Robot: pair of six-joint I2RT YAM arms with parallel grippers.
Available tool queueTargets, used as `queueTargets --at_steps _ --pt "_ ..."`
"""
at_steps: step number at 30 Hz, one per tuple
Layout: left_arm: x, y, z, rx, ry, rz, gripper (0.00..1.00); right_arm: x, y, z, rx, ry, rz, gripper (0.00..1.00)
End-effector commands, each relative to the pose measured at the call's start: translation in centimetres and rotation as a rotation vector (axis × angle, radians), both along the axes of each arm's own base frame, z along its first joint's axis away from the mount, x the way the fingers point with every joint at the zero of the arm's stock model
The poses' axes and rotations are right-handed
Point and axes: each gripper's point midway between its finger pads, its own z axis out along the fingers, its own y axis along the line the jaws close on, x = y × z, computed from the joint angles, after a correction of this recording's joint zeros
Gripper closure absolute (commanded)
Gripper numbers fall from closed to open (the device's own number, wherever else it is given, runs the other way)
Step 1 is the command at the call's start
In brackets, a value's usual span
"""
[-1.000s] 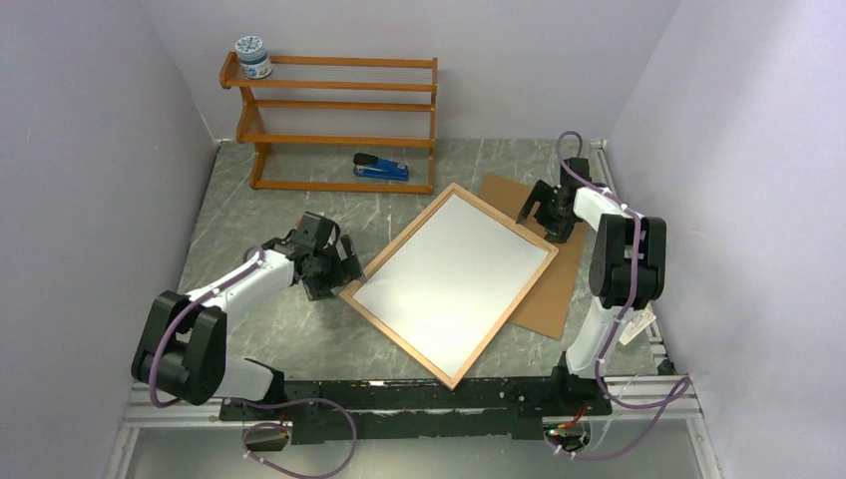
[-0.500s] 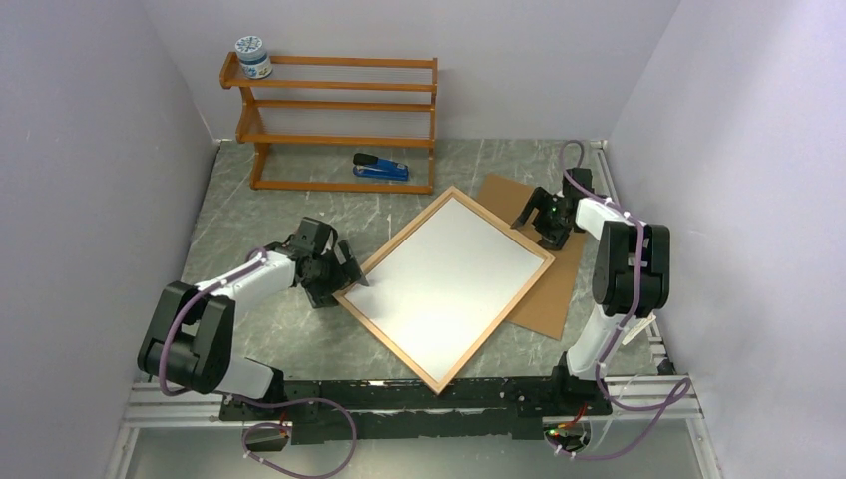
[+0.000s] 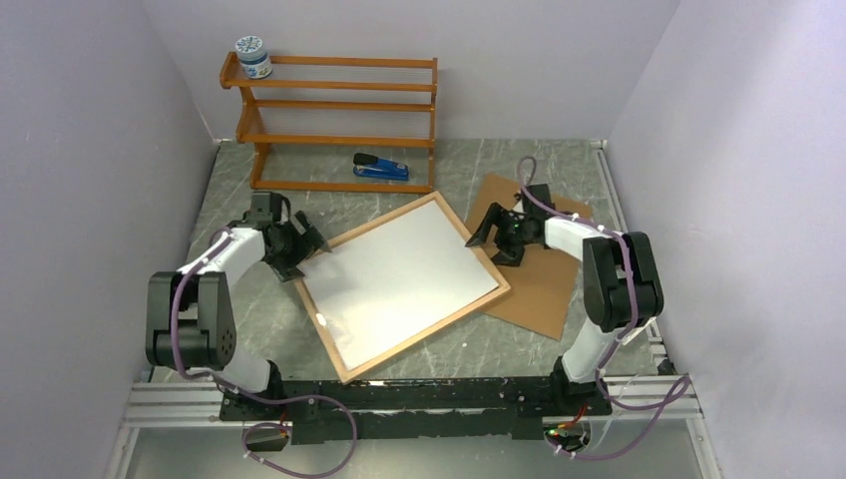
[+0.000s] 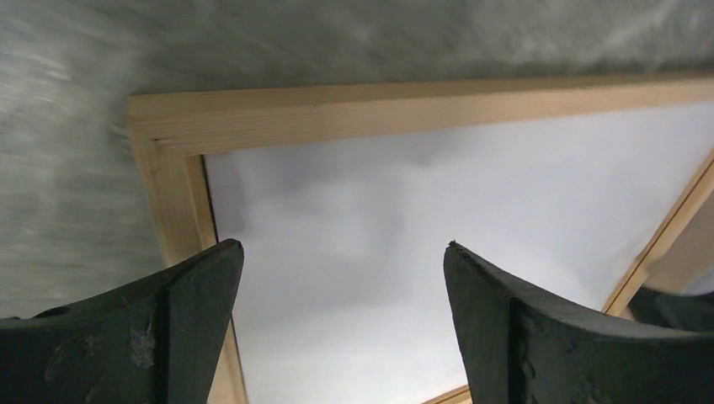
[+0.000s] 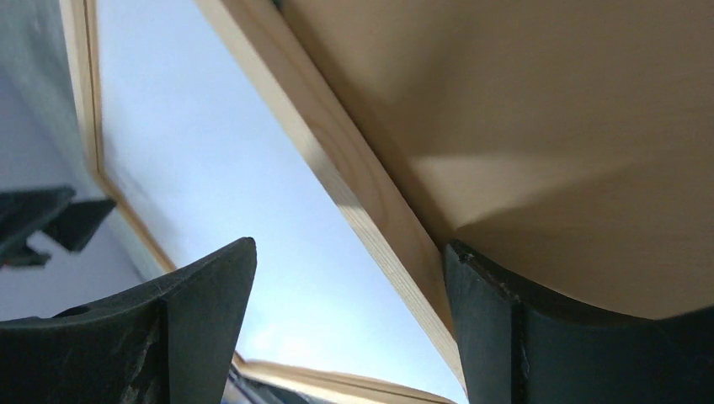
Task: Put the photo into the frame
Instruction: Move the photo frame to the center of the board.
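The left gripper (image 3: 302,242) is hovering with its fingers spread wide over the left corner of the frame (image 3: 424,335), one finger above the light wood rail and the other above the white sheet (image 3: 399,279) filling it. The frame is lying flat and askew on the green table (image 3: 229,215), its right side overlapping the brown backing board (image 3: 549,289); whether the white sheet is the photo lying face down cannot be told. The right gripper (image 3: 486,238) is likewise standing wide apart, straddling the frame's upper right rail beside the board.

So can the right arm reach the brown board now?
Probably yes. The right gripper is open and hovers close to the board, with the frame's rail between its fingers. The frame seems to overlap one edge, though, so sliding the board out might be tricky.
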Motion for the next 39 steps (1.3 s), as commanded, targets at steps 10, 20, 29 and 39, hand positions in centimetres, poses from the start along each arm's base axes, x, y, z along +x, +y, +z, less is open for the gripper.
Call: queueTargets --at_steps 10,20,29,39 --pt "1.9 10.4 -1.1 -0.029 0.125 0.178 0.06 -6.9 12.9 -0.9 0.103 0.09 0.28 0.16" --pt "3.7 11.1 -0.7 -0.063 0.129 0.14 0.06 -9.3 16.0 -1.5 0.022 0.093 0.372 0.16" --pt "-1.8 12.2 0.2 0.074 0.151 0.273 0.06 -8.2 13.9 -1.0 -0.119 0.031 0.344 0.16" --pt "-6.6 9.3 -1.5 -0.008 0.114 0.345 0.06 -7.8 13.1 -0.9 -0.161 0.011 0.344 0.16"
